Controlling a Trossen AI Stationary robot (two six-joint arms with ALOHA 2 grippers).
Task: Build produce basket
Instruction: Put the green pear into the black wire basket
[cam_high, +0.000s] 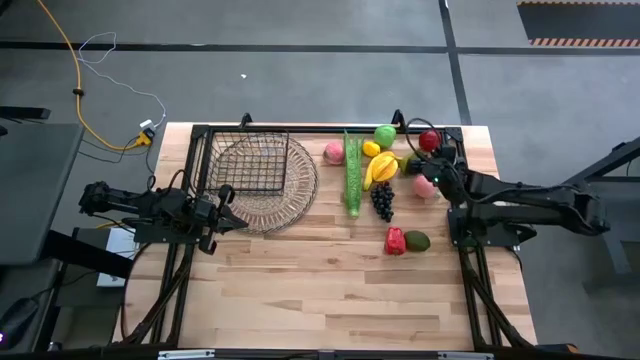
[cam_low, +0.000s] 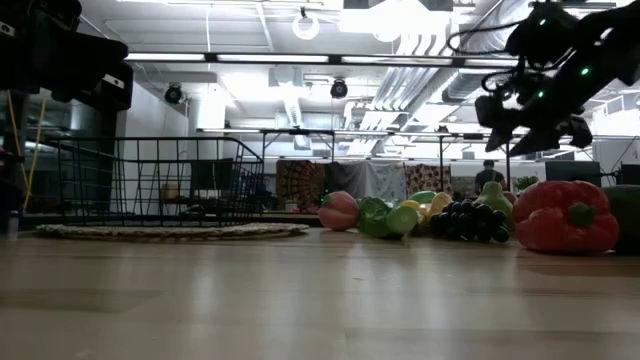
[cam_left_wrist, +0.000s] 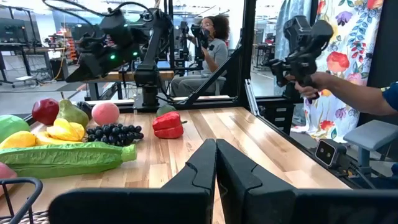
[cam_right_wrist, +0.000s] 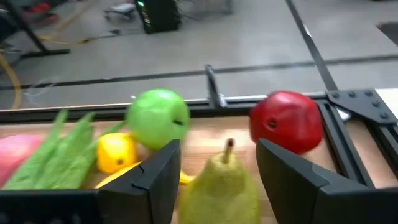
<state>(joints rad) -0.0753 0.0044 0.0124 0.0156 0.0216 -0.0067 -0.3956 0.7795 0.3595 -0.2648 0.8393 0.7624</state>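
Right gripper is seen with jaws parted, nothing held, above a green pear well right of the basket; the pear is judged light, stiff, slick, best taken across its belly; left gripper, clenched empty, is parked beside the basket.

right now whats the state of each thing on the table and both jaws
basket: empty, upright on the wicker tray
left gripper: jaws shut, holding nothing, at the tray's edge
right gripper: jaws open, above the pear, not gripping it
red apple: loose on the table
green apple: loose
red pepper: lying on its side
grapes: loose
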